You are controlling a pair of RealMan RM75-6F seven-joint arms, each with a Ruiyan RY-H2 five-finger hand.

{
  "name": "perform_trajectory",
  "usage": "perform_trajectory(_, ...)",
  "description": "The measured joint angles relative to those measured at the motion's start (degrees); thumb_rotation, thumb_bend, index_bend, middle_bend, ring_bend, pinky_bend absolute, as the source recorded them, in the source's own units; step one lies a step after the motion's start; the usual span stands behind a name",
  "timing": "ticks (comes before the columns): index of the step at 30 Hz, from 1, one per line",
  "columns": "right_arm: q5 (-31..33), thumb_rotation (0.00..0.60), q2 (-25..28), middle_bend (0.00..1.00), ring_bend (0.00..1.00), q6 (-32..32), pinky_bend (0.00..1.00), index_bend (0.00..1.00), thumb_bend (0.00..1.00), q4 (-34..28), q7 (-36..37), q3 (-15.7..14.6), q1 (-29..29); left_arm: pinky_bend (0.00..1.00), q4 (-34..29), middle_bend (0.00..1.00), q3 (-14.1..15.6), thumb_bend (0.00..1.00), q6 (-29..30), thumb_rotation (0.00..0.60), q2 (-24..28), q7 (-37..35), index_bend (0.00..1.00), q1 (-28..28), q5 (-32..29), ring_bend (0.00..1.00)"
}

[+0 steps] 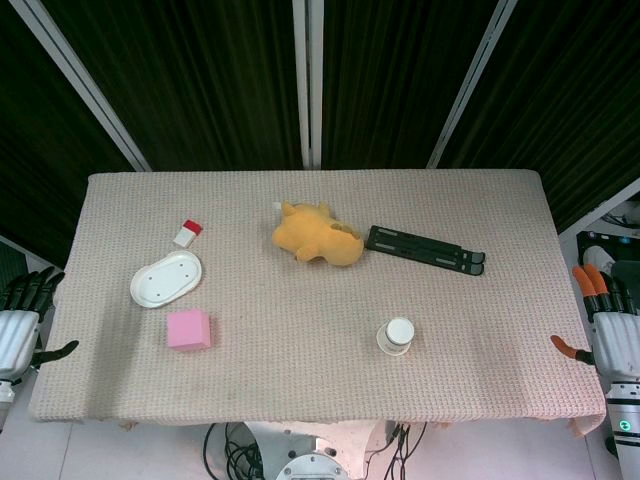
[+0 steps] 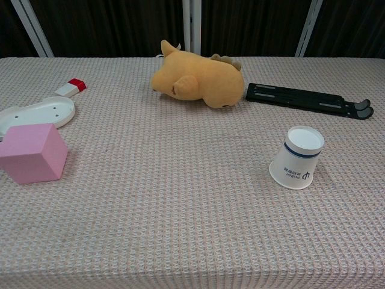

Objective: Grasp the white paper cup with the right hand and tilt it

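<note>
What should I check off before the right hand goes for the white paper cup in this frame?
1. Cup in view: ok. The paper cup stands on the table, wide end down, narrow end up.
2. Space around the cup: ok. The plush toy and black stand lie apart from it, farther back.
3. Right hand free: ok. The right hand sits past the table's right edge, holding nothing that shows, fingers apart.
4. Path from hand to cup: ok. Only bare cloth lies between them.
5. Left hand out of the way: ok. The left hand rests off the left side.
6. Cup empty: cannot tell.
</note>
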Motion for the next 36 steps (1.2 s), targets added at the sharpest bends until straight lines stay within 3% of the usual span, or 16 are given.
perform_trajectory(17,-2.5,0.600,0.5,0.00,0.00,-0.3,0.00,0.00,0.00,-2.0,-1.1,-0.9,0.5,0.00,-0.3,0.00,0.2,0.12,0.1,0.600,0.5,-0.5,0.05,0.2,0.8,0.00)
perform_trajectory(24,-6.3,0.600,1.3,0.00,0.00,-1.4,0.00,0.00,0.00,-4.4,-2.7,-1.7,2.3,0.00,-0.6,0.00,0.0,0.12,-0.2,0.600,0.7,-1.0,0.05,0.2,0.4,0.00)
perform_trajectory(29,-9.9,0.600,2.1,0.00,0.00,-3.5,0.00,0.00,0.00,-8.3,-7.8,-2.4,4.8,0.00,-0.6,0.00,-0.1,0.12,-0.4,0.600,0.8,-1.1,0.05,0.2,0.2,0.00)
perform_trajectory(36,-12.2,0.600,3.9,0.00,0.00,-11.8,0.00,0.00,0.00,-17.8,-22.8,-2.9,9.6,0.00,-0.4,0.00,-0.4,0.12,-0.2,0.600,1.0,-1.4,0.05,0.4,-0.2,0.00)
